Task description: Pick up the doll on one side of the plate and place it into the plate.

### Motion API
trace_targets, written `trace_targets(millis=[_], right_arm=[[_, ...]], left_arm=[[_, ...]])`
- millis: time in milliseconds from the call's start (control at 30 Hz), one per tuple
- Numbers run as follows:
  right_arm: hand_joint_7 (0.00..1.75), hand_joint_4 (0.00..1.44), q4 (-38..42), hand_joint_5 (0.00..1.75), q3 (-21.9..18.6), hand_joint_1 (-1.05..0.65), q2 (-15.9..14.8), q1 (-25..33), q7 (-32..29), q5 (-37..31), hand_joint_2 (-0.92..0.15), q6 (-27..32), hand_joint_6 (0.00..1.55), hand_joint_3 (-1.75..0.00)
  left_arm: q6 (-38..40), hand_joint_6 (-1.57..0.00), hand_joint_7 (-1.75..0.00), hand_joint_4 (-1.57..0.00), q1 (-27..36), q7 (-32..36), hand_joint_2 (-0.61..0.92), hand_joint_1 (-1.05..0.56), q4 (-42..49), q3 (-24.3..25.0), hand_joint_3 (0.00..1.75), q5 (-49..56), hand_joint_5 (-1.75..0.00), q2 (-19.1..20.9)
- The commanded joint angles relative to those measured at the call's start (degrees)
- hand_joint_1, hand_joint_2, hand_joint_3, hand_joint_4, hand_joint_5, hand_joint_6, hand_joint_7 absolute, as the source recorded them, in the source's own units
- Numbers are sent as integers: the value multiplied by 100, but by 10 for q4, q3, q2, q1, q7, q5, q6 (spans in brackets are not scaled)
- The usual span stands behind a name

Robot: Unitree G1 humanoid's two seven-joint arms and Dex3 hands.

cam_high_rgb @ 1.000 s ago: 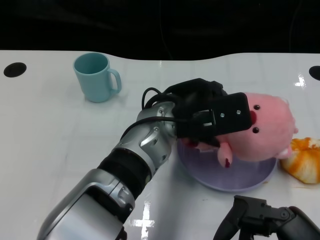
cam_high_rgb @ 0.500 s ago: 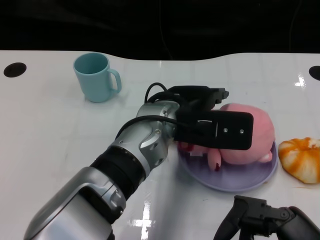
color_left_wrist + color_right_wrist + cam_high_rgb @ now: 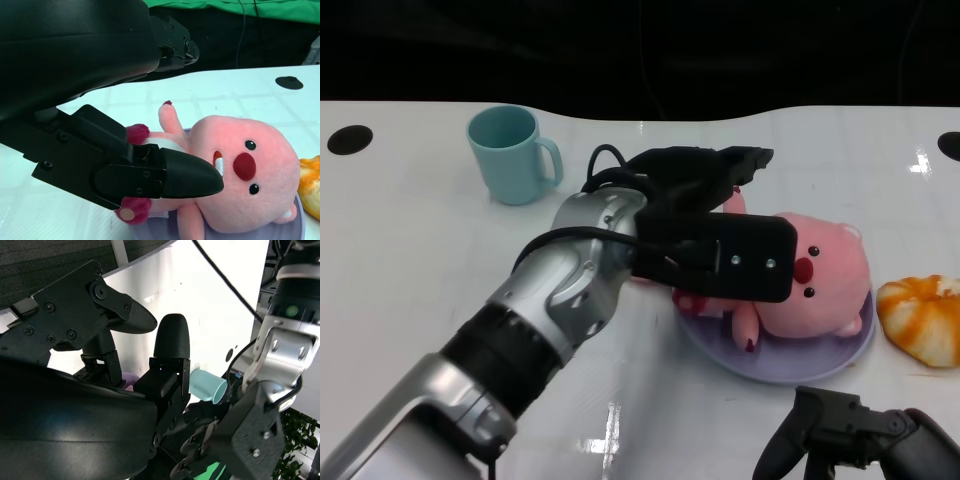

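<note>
The doll (image 3: 815,285) lies in the plate (image 3: 820,362) near the table's right edge. The left hand (image 3: 715,235), fingers apart, looks released. Next: lift clear without snagging it.

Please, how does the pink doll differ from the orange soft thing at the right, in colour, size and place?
The pink doll is pink with a red nose; the orange soft thing is orange with paler streaks. The doll looks clearly bigger. The doll lies in the purple plate, while the orange thing rests on the white table beside the plate's right edge. No robot hand holds either.
</note>
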Motion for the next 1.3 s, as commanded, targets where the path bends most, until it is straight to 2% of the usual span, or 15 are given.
trace_targets(millis=[33,267,367,567,667,733,867,933,967,1000,1033,1100,1133,1233,1300], right_arm=[[120,68,3,161,-8,-9,-5,1,3,12,-55,-6,65,-104],[121,67,8,162,-15,-9,-8,-2,8,19,-55,-8,64,-105],[122,67,7,162,-14,-8,-9,-2,8,18,-55,-6,64,-104],[122,67,6,162,-15,-8,-9,-2,10,19,-55,-3,63,-105],[123,68,11,163,-17,-7,-10,-4,11,18,-55,-13,64,-105],[123,68,12,162,-18,-7,-11,-4,12,20,-54,-12,64,-106],[122,67,15,162,-19,-7,-12,-4,13,15,-54,-17,63,-106],[122,68,16,161,-19,-7,-13,-4,13,13,-54,-19,64,-106],[122,69,17,161,-20,-7,-13,-5,13,13,-54,-20,64,-106],[121,69,17,160,-20,-7,-13,-5,13,12,-53,-20,64,-106],[121,69,17,160,-20,-6,-13,-5,14,12,-53,-21,64,-106],[121,69,17,160,-20,-6,-13,-5,14,14,-53,-20,64,-106],[120,69,17,160,-20,-6,-12,-5,15,15,-53,-20,64,-106],[120,68,17,160,-20,-7,-12,-4,15,15,-54,-21,64,-105],[120,68,16,160,-20,-7,-12,-3,15,14,-54,-21,64,-105]], left_arm=[[1,0,0,0,31,-25,92,-102,-73,23,52,-9,0,35],[-8,-10,-5,-9,122,-31,92,-92,-203,84,39,-60,-6,70],[-7,-17,-8,-14,156,-37,92,-82,-241,114,31,-96,-12,76],[-4,-25,-12,-25,237,-32,92,-69,-317,163,25,-153,-23,86],[-15,-31,-10,-14,283,-16,92,-64,-349,181,21,-163,-55,90],[-30,-36,-11,-13,310,0,92,-57,-362,193,17,-170,-67,86],[-87,-54,-17,-20,360,35,91,-36,-365,219,10,-200,-95,72],[-91,-63,-22,-26,382,41,89,-25,-369,233,11,-228,-105,61],[-96,-68,-25,-31,393,44,89,-20,-369,240,13,-242,-108,56],[-103,-72,-31,-39,403,47,81,-15,-368,246,31,-253,-108,53],[-107,-75,-41,-49,411,50,64,-11,-367,251,66,-261,-108,50],[-110,-78,-51,-59,426,48,52,-8,-370,259,94,-280,-110,46],[-110,-80,-62,-66,432,46,47,-6,-371,262,110,-288,-114,45],[-109,-82,-88,-77,456,43,42,0,-382,270,129,-316,-124,38],[-56,-83,-103,-83,474,38,45,-2,-411,276,129,-349,-134,31]])
